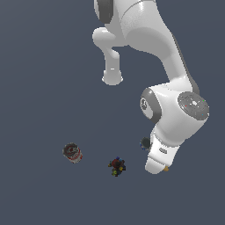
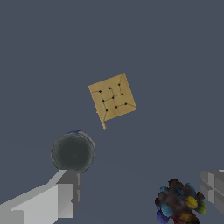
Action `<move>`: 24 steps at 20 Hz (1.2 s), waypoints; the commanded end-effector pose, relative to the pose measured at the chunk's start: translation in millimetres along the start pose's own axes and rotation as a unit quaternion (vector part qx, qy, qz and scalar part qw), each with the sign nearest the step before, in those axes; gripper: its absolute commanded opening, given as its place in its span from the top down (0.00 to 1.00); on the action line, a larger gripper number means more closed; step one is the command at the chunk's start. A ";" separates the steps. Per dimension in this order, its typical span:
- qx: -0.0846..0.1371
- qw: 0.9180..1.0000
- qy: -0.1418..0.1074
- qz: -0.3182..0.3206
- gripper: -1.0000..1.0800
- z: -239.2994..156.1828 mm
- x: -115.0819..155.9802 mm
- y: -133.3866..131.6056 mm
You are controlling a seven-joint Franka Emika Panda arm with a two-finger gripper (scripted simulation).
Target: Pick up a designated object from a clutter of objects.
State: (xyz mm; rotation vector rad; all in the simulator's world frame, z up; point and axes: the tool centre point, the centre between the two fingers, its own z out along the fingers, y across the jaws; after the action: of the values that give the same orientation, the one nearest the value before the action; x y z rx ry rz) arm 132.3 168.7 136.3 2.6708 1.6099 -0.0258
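Spread apart and empty, the gripper hung above the floor in the wrist view, with one grey finger in one lower corner of the frame and the other finger at the opposite edge. Between and ahead of them lay the square board, flat on the floor, its dotted face up and turned at an angle to the fingers. The dark cup stood near it, just beside the nearer finger, and the multicoloured lump sat close against the far finger.

In the exterior view the arm leaned low over the floor and hid most of the board; only an orange sliver showed at the hand's tip. The cup peeked out beside the wrist, the lump lay a little apart, and the red-and-white can stood well apart toward that view's left.

Nothing was gripped yet. By my judgement the approach was under way, with centring, turning to match the board's edges, descending, closing and lifting all left.
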 end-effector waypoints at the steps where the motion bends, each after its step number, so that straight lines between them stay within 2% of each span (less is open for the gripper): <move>1: 0.001 0.999 0.003 -0.043 0.04 17.3 16.3 -2.8; 6: 0.002 0.994 0.008 -0.108 0.04 45.2 40.2 -9.2; 12: 0.003 0.988 0.012 -0.155 0.04 66.4 56.8 -15.2; 24: 0.004 0.986 0.013 -0.169 0.04 83.0 61.4 -17.6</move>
State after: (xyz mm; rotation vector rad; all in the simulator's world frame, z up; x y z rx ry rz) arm 145.6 229.1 56.3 2.3787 2.0515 0.0001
